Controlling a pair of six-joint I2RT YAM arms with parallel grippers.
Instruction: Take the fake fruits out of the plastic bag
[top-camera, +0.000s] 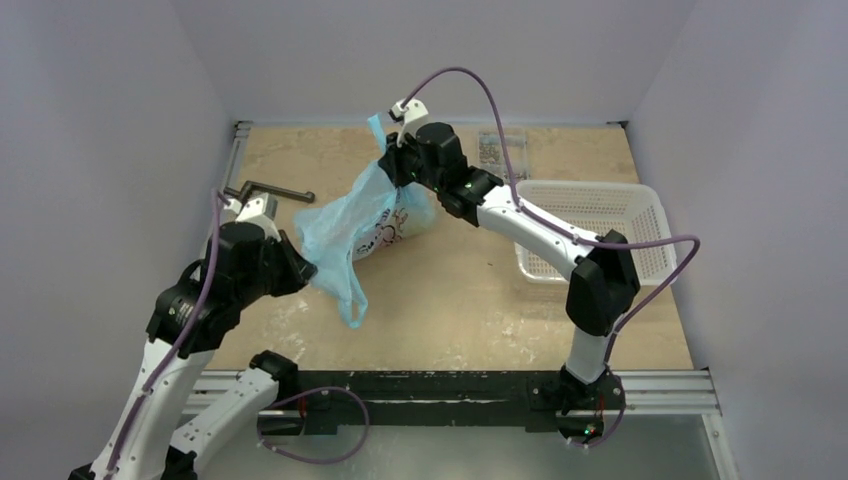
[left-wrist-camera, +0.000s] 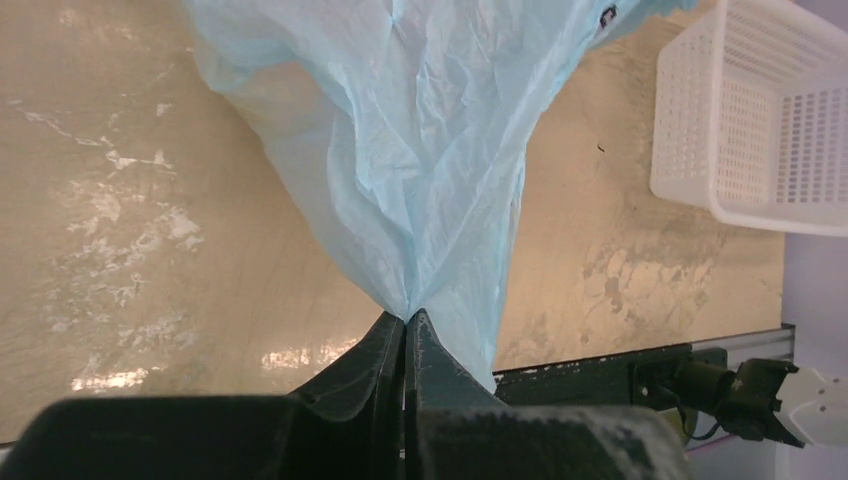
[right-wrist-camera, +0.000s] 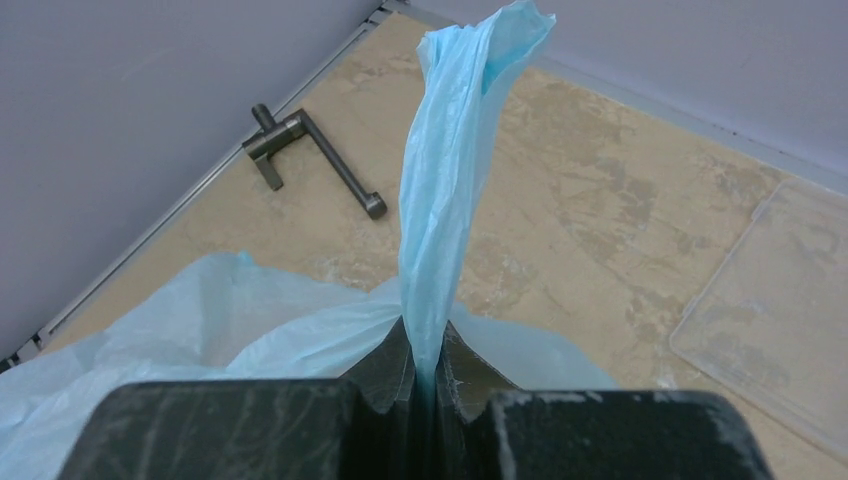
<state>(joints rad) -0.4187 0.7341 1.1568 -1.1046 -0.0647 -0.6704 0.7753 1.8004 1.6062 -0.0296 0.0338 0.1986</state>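
The light-blue plastic bag hangs stretched between both grippers above the table's left-middle, its white printed panel facing the camera. My left gripper is shut on the bag's lower left edge; the left wrist view shows the film pinched at the fingertips. My right gripper is shut on a twisted loop handle at the bag's top, which sticks up past the closed jaws. A second handle loop dangles below. No fake fruits show in any view.
A white mesh basket stands at the right, also in the left wrist view. A dark metal crank tool lies at the back left by the wall. A clear plastic lid lies at the back.
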